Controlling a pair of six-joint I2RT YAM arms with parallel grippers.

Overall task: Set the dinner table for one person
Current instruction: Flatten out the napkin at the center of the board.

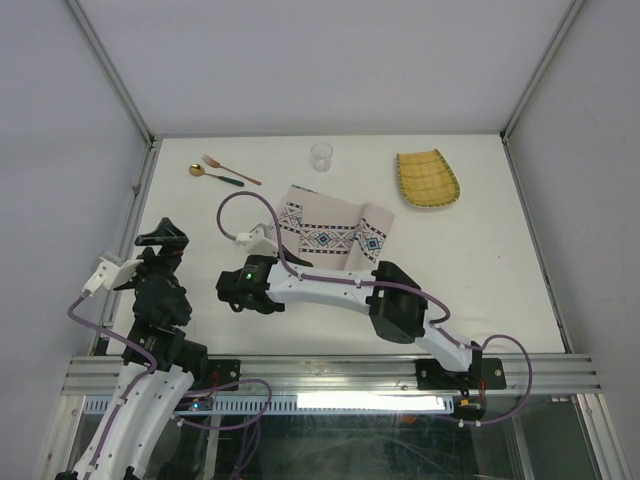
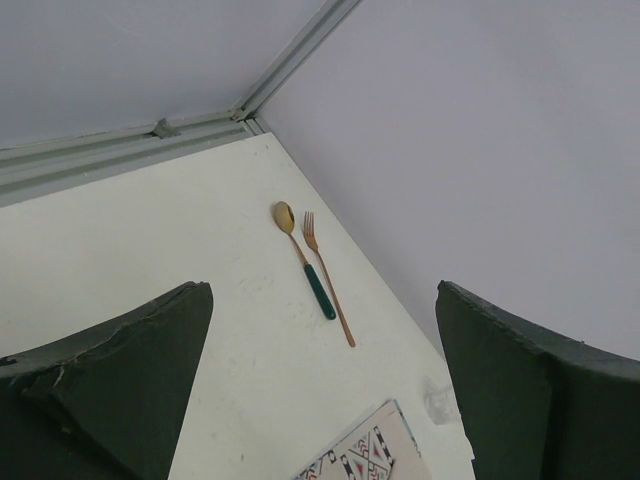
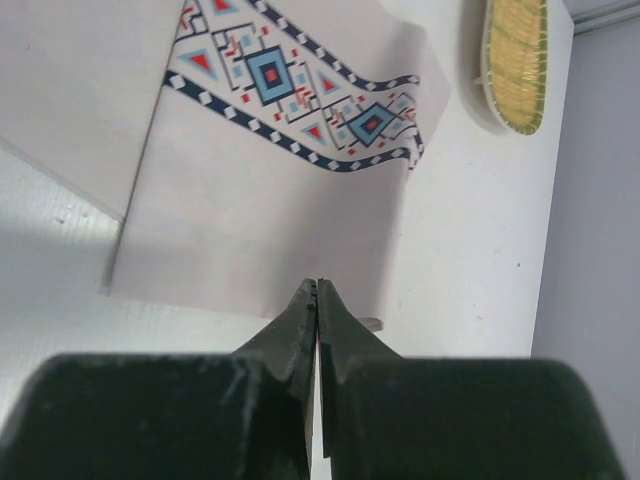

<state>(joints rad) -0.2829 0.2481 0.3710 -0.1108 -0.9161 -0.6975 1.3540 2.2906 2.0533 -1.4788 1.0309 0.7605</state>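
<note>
The dinner table [image 1: 480,280] is a white top. A pale placemat [image 1: 330,225] with a blue-red patterned band lies creased near its middle. My right gripper [image 3: 317,285] is shut, its tips meeting in the air well above the near edge of the placemat [image 3: 250,200]. A dark fingertip shows past the right arm in the top view. My left gripper [image 1: 163,250] hangs open and empty above the table's left side. Between its fingers in the left wrist view lie a gold spoon [image 2: 305,260] with a green handle and a copper fork [image 2: 328,280], both further off.
At the back, left to right, are the spoon [image 1: 215,176] and fork [image 1: 232,170], a clear glass [image 1: 321,156] and a yellow-green woven plate [image 1: 428,180]. A metal rail [image 1: 330,375] runs along the near edge. Walls close in the left, back and right sides.
</note>
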